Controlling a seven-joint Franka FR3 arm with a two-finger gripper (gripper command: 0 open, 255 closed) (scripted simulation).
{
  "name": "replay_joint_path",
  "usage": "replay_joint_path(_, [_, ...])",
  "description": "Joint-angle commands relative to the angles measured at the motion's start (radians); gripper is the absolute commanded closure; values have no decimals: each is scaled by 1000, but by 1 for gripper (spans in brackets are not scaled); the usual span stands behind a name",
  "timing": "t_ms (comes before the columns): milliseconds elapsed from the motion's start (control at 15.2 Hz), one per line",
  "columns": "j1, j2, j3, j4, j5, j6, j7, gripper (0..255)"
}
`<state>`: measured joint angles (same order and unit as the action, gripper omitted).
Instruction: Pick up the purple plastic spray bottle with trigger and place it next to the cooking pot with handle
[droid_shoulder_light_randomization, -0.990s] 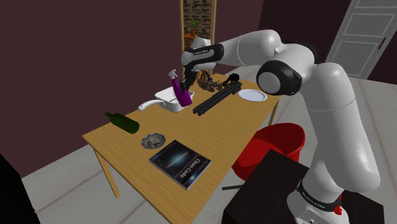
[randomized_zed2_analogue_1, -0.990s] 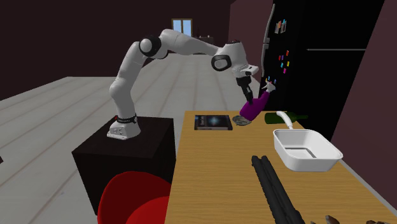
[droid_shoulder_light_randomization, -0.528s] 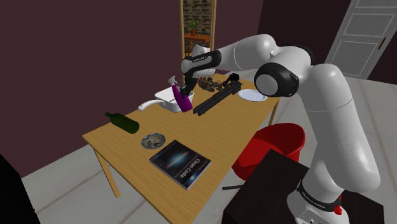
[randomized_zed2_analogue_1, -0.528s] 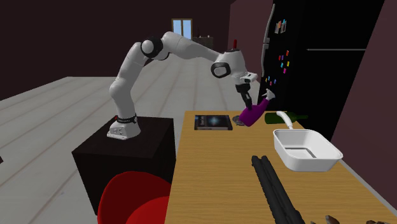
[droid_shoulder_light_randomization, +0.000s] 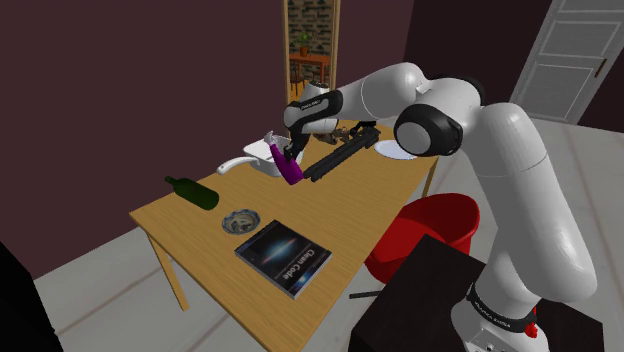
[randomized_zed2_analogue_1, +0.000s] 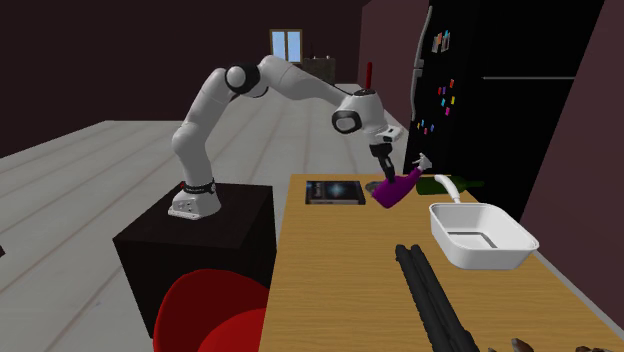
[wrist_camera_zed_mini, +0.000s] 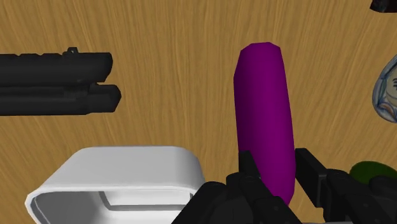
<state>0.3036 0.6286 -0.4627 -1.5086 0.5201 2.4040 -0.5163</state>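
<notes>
**Purple spray bottle (wrist_camera_zed_mini: 264, 102) gripped near the pot (randomized_zed2_analogue_1: 480, 238)**

The black claw (wrist_camera_zed_mini: 275, 160) pinched the smooth, rounded spray bottle near its neck, its fingers pressed against both sides. The bottle hung slanted over the wood-grained worktop (droid_shoulder_light_randomization: 196, 243), near the white, round-cornered pot with its curved handle.

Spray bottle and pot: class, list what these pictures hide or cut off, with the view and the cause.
Wrist view: the spray bottle has its trigger head behind the pincer clasping it; the pot is cut by the picture's edge, one corner under the pincer.
Shoulder view: one end of the pot is behind the spray bottle and pincer.
Second exterior view: the gun is cut by the edge.
</notes>
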Motion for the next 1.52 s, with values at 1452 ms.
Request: replay_joint_path(1452, [-47,140,82,-30,96,170,-85,255])
